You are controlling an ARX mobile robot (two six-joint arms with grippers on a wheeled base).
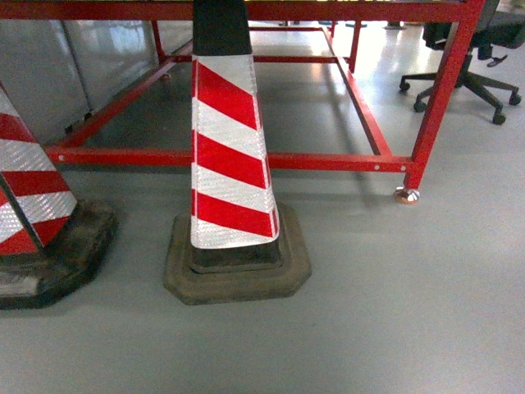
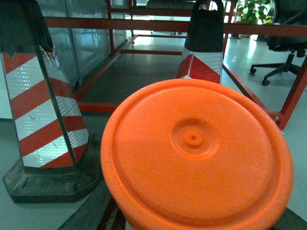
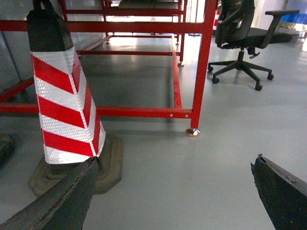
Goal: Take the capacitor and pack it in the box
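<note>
An orange round capacitor point(image 2: 194, 153) fills most of the left wrist view, its flat end with a small centre dimple facing the camera. My left gripper point(image 2: 194, 213) is shut on it; only dark fingers show at its lower left and lower right, and the rest is hidden behind it. In the right wrist view my right gripper point(image 3: 175, 162) stands open over bare grey floor, with nothing between its dark fingers point(image 3: 62, 201). The box is out of view. Neither gripper shows in the head view.
A red-and-white striped cone point(image 1: 230, 148) on a dark base stands straight ahead, with another cone point(image 1: 33, 197) at the left. Behind them runs a red metal frame point(image 1: 328, 161) with a foot point(image 1: 406, 195). An office chair point(image 1: 467, 74) stands at the back right.
</note>
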